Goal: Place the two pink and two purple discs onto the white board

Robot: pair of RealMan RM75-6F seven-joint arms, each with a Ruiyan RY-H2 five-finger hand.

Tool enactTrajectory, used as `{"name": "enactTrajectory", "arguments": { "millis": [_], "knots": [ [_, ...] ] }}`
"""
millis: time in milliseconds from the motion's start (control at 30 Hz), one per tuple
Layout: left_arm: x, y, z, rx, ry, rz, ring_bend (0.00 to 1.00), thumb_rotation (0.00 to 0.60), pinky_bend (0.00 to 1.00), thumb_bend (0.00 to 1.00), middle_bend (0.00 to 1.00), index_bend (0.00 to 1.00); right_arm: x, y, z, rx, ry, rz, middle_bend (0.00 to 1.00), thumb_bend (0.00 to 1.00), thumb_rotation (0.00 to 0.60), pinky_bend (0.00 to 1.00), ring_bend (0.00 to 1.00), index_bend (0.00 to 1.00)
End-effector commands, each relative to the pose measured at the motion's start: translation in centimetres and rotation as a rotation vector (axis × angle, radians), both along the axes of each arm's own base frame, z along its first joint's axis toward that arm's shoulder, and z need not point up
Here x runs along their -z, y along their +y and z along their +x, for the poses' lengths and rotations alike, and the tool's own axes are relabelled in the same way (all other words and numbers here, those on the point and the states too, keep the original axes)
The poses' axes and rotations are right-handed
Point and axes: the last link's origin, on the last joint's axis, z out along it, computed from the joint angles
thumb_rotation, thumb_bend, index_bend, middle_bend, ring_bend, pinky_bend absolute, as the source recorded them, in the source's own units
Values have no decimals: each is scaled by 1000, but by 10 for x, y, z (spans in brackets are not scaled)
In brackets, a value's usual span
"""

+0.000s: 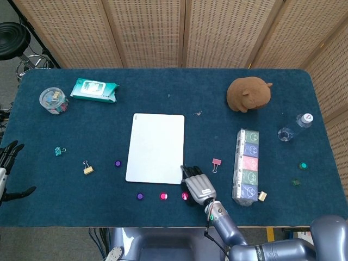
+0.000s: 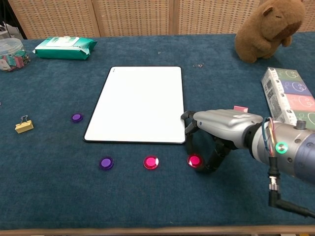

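The white board (image 2: 140,101) (image 1: 156,147) lies flat in the middle of the blue table with nothing on it. Two pink discs (image 2: 150,162) (image 2: 194,160) and one purple disc (image 2: 106,162) sit in a row in front of it. A second purple disc (image 2: 76,117) lies off its left edge. My right hand (image 2: 221,125) (image 1: 197,186) arches over the right pink disc, fingers behind it and thumb to its right. The disc still lies on the cloth. My left hand (image 1: 8,168) hangs at the far left edge with its fingers spread, holding nothing.
A yellow binder clip (image 2: 23,126) lies left of the purple discs and a pink clip (image 1: 216,164) just right of my hand. A patterned box (image 1: 247,166), a brown plush (image 1: 249,94) and a bottle (image 1: 296,126) stand to the right. A wipes pack (image 1: 93,90) and a jar (image 1: 53,100) are at the back left.
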Motion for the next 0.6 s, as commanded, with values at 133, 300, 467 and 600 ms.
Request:
{"name": "enactTrajectory", "arguments": {
  "millis": [133,300,467,600],
  "knots": [
    [0,0,0,-1,0,0,0,600,0,0,0,0,-2,0,-1,3,-2,-4,0,391,600,0,0,575],
    [0,0,0,0,-1,1,0,600,0,0,0,0,-8,-2,7,-9,-36,-21,0,422,600,0,0,597],
    [0,0,0,-2,-2,-1,0,600,0,0,0,0,-14,-16,21,-7,-69,-53,0,426,600,0,0,602],
    [0,0,-1,-4,-3,-4,0,600,0,0,0,0,-14,-28,32,-3,-75,-67,0,436,600,0,0,602]
  ]
}}
